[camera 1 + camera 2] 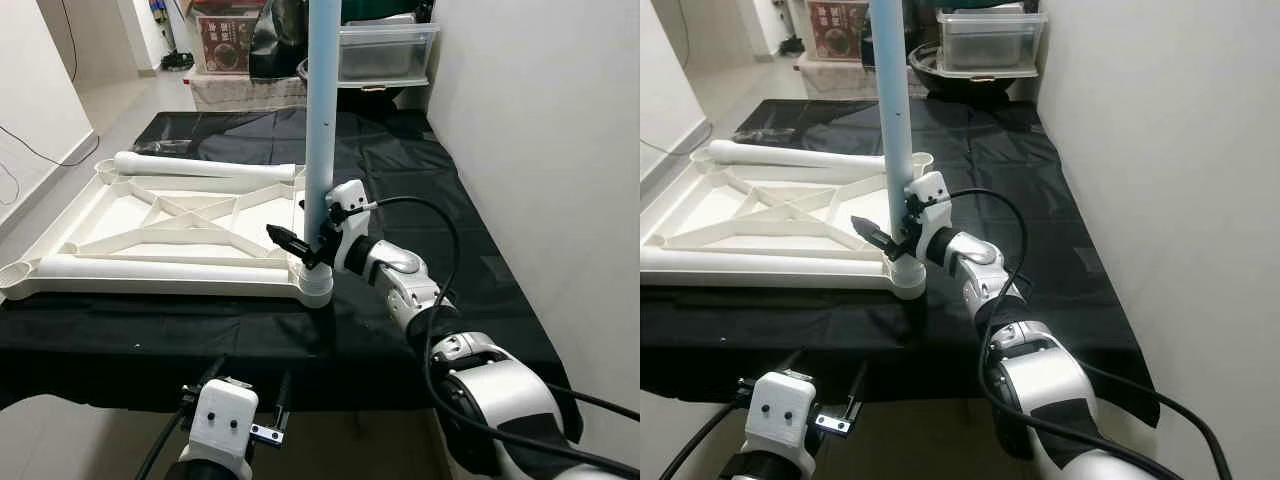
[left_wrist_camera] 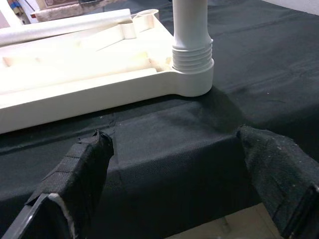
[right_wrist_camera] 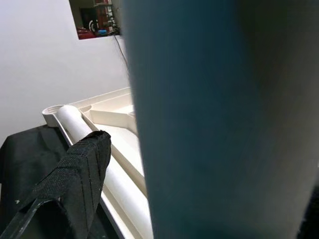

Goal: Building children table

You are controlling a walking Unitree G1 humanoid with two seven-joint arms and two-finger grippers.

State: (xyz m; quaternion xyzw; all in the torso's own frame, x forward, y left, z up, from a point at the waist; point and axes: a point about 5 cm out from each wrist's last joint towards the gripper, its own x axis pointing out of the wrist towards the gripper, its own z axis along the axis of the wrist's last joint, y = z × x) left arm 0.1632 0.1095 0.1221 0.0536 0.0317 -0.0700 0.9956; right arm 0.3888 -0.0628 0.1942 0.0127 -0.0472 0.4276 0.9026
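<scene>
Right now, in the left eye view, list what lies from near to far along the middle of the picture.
Left gripper at the cloth's near edge → table top frame lying upside down on the black cloth → loose white leg along the frame's far side → clear storage box.

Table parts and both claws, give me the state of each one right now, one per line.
Tabletop: upside down on the black cloth.
Blue leg: upright in the near corner socket.
Two white legs: lying on the tabletop.
Right claw: around the blue leg.
Left claw: open, holding nothing.
Storage bin: lid on.
</scene>
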